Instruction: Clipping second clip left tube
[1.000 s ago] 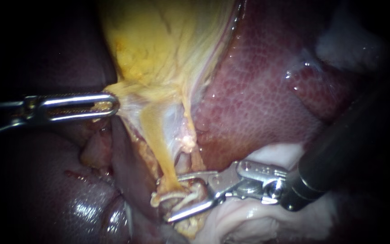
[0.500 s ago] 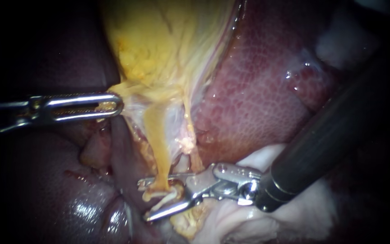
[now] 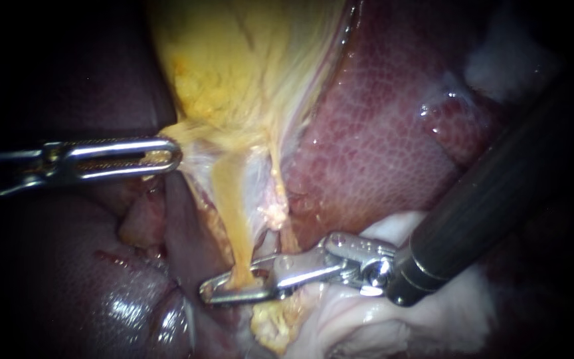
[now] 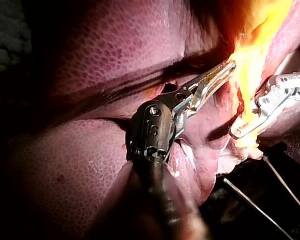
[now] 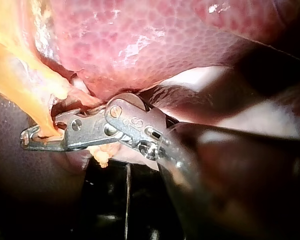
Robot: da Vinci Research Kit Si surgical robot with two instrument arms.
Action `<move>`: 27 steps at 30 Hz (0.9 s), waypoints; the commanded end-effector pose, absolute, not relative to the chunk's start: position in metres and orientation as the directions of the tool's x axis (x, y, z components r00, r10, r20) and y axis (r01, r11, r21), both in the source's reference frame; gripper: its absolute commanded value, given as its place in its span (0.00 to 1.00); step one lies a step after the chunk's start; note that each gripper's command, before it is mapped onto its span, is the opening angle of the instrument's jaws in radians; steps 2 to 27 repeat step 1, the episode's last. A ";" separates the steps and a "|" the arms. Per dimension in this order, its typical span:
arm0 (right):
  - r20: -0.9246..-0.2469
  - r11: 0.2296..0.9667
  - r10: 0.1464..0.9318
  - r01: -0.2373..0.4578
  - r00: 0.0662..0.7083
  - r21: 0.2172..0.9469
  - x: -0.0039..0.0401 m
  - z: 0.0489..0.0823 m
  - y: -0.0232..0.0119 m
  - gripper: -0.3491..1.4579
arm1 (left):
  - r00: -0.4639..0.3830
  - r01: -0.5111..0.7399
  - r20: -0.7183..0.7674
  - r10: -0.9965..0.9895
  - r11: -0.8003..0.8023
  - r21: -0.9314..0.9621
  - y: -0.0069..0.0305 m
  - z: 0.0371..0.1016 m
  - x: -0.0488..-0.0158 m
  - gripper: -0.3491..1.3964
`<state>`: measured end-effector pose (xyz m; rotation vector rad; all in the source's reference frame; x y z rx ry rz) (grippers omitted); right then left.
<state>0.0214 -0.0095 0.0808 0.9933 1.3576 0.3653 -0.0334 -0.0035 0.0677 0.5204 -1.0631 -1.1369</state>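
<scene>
Endoscope view: hand closed across the left tube for the clip
The right instrument (image 3: 215,291) has its hand pressed nearly flat around the low end of the yellow left tube (image 3: 230,213), touching it from both sides; letting go and backing out seem left. The left instrument (image 3: 161,156) has its hand clamped on the gallbladder (image 3: 234,66) edge. The clip itself is hidden, and no writing is readable

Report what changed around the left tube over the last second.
The right instrument slid further in across the left tube, and its jaws, open around it before, closed; they are now shut on it. The left instrument kept its grip on the gallbladder, unmoved.
</scene>
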 end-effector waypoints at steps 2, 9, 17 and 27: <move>-0.639 0.567 0.733 0.308 0.233 0.764 0.0214 0.0809 -0.0095 0.00 | 0.038 0.470 0.411 -0.911 0.379 0.797 -0.0034 0.0677 -0.0334 0.00; -0.639 0.567 0.733 0.308 0.233 0.764 0.0214 0.0809 -0.0095 0.00 | 0.038 0.470 0.411 -0.911 0.379 0.797 -0.0034 0.0677 -0.0334 0.00; -0.639 0.567 0.733 0.308 0.233 0.764 0.0214 0.0809 -0.0095 0.00 | 0.038 0.470 0.411 -0.911 0.379 0.797 -0.0034 0.0677 -0.0334 0.00; -0.639 0.567 0.733 0.308 0.233 0.764 0.0214 0.0809 -0.0095 0.00 | 0.038 0.470 0.411 -0.911 0.379 0.797 -0.0034 0.0677 -0.0334 0.00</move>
